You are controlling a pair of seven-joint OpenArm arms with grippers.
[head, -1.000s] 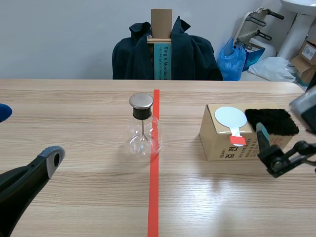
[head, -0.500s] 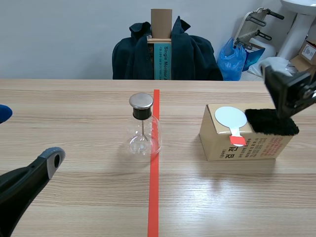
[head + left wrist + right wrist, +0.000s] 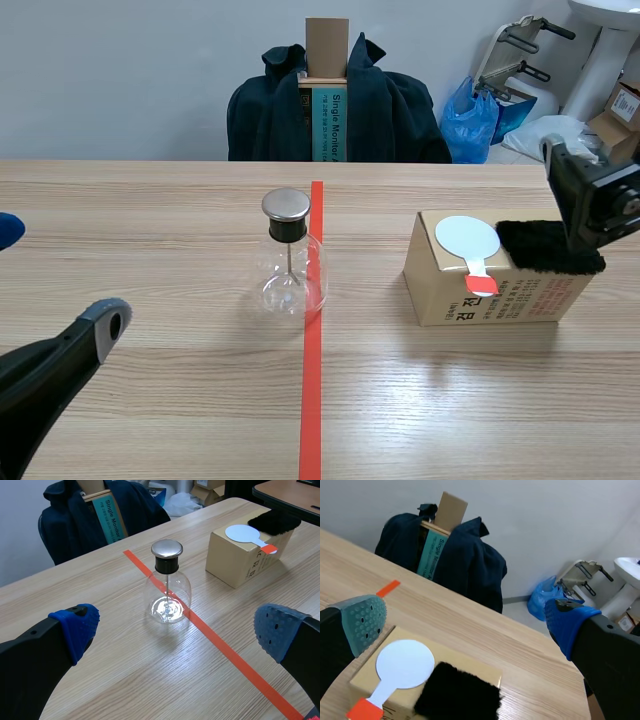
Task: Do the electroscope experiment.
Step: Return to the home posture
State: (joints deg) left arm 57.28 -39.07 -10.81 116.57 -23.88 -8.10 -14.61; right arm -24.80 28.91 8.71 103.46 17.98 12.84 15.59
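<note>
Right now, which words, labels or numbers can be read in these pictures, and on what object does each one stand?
"Single Monitor": printed lengthwise on the teal box propped on the chair behind the table; the rest of the line is not legible.
Red print on the front of the cardboard box: too small to read.

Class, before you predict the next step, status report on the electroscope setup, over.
Left gripper open, facing the flask. Right gripper open above the box carrying disc and fur. Nothing in the way.
</note>
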